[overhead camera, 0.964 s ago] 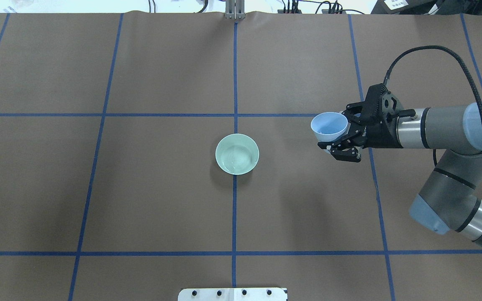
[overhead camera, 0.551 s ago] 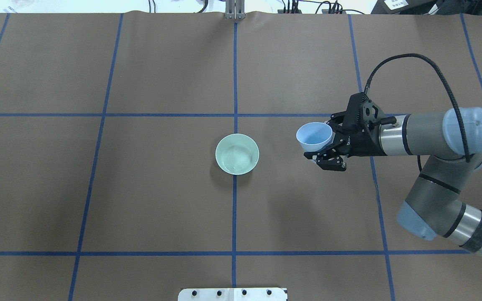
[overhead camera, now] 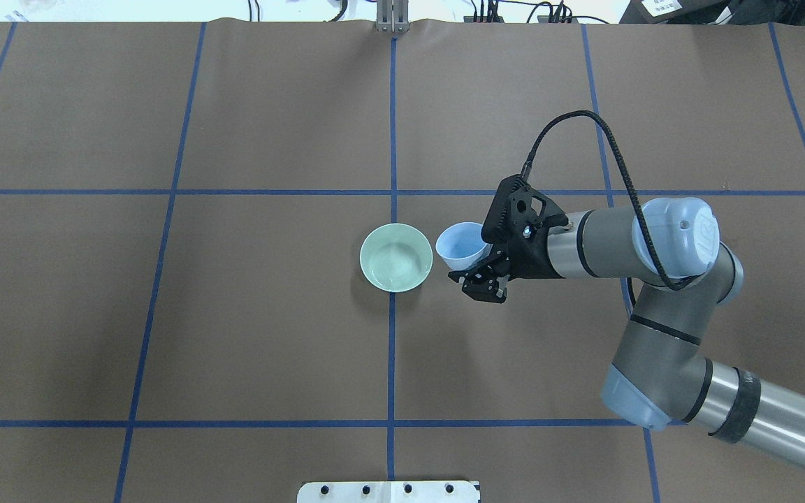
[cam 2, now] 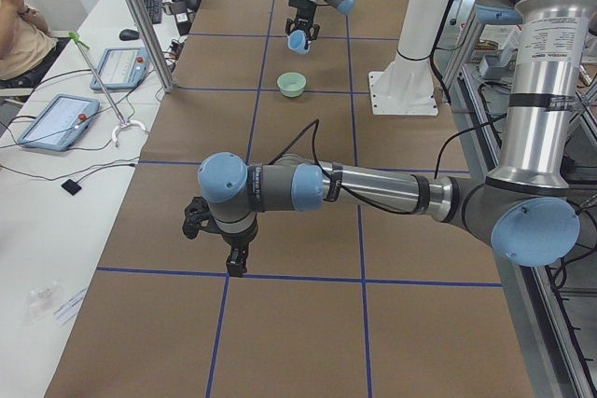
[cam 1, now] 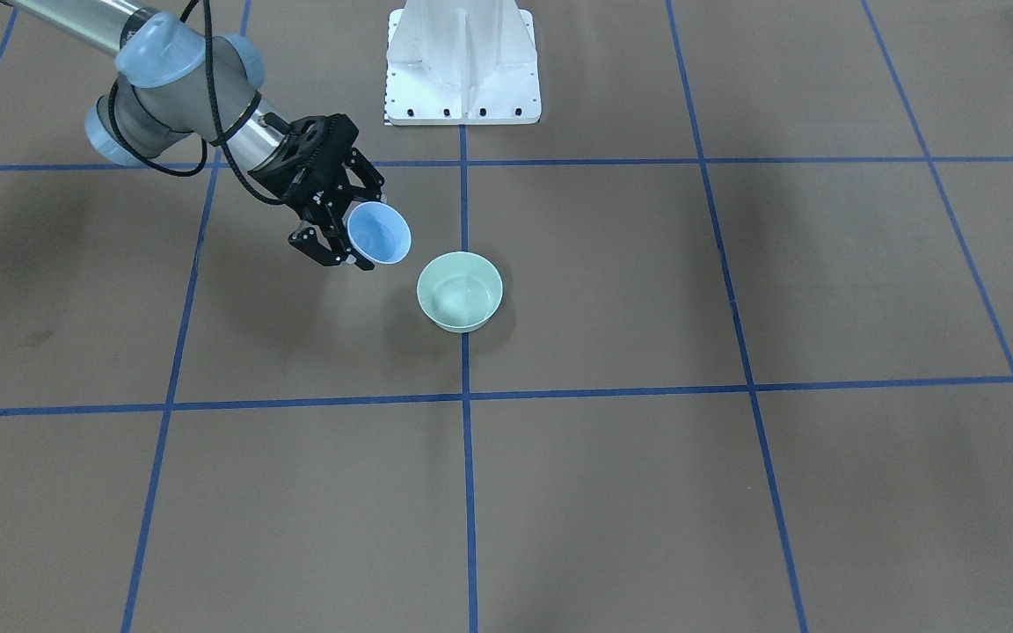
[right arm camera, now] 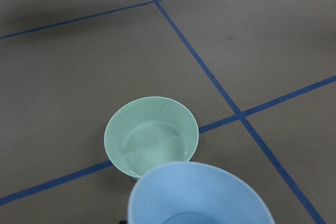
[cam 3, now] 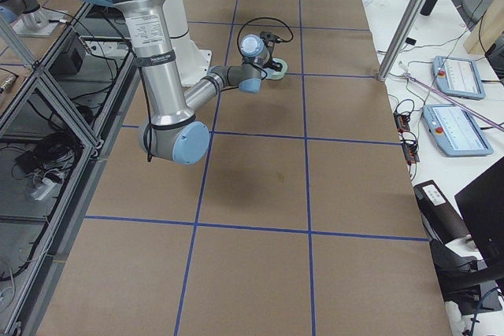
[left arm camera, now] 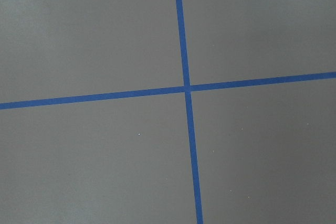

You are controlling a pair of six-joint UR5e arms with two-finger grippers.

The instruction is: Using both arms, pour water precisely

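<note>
Since the earlier frame, the right end effector (overhead camera: 481,260), clamped on the blue cup (overhead camera: 460,244), has closed in on the green bowl (overhead camera: 374,274) of water (overhead camera: 394,262), now just leftward on the counter (overhead camera: 235,335); the left arm (cam 2: 373,191) is farther.

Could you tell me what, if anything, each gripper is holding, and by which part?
The right gripper holds the pale-blue cup by its side wall, below the rim. The left gripper shows nothing in it.
</note>
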